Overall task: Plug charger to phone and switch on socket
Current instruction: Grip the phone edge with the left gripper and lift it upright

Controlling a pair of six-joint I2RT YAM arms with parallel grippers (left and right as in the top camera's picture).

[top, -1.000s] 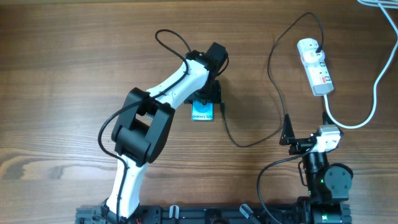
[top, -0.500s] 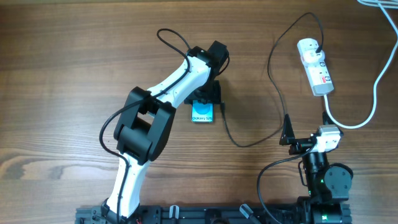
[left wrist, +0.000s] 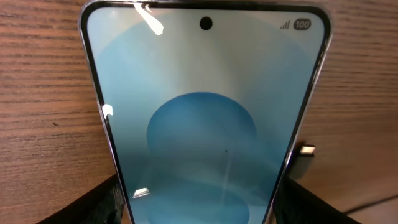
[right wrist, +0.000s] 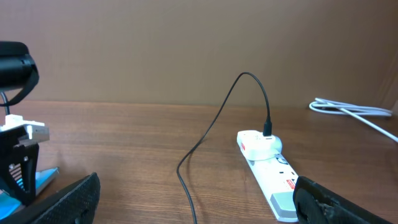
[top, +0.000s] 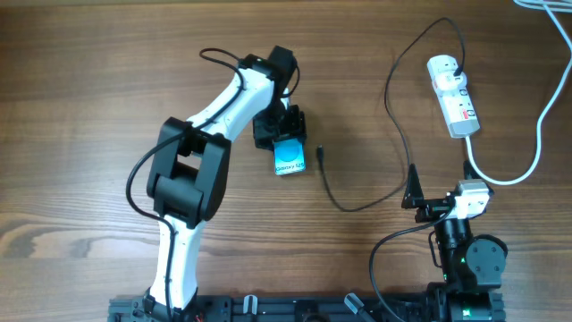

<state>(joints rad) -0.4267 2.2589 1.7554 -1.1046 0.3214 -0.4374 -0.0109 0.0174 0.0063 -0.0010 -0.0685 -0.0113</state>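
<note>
The phone (top: pixel 288 160), cyan screen up, is held tilted just over the wooden table at centre. My left gripper (top: pixel 282 136) is over its far end and shut on its two long edges. In the left wrist view the phone (left wrist: pixel 205 112) fills the frame between the left gripper's fingers (left wrist: pixel 202 202). The charger's connector tip (top: pixel 319 156) lies just right of the phone, apart from it, and also shows in the left wrist view (left wrist: pixel 305 154). Its black cable (top: pixel 391 98) loops to the socket (top: pixel 453 97) at the back right. My right gripper (top: pixel 416 190) is wide open and empty, and the right wrist view (right wrist: pixel 199 205) shows the same.
A thick white cord (top: pixel 539 134) runs from the socket's near end off the back right corner. In the right wrist view the socket (right wrist: pixel 273 171) and the black cable (right wrist: pixel 211 137) lie ahead, with the left arm (right wrist: pixel 15 143) at the far left.
My left arm has swung to the left. The phone between its fingers has turned slightly. The connector tip now lies clear of the gripper. The right arm has not moved.
</note>
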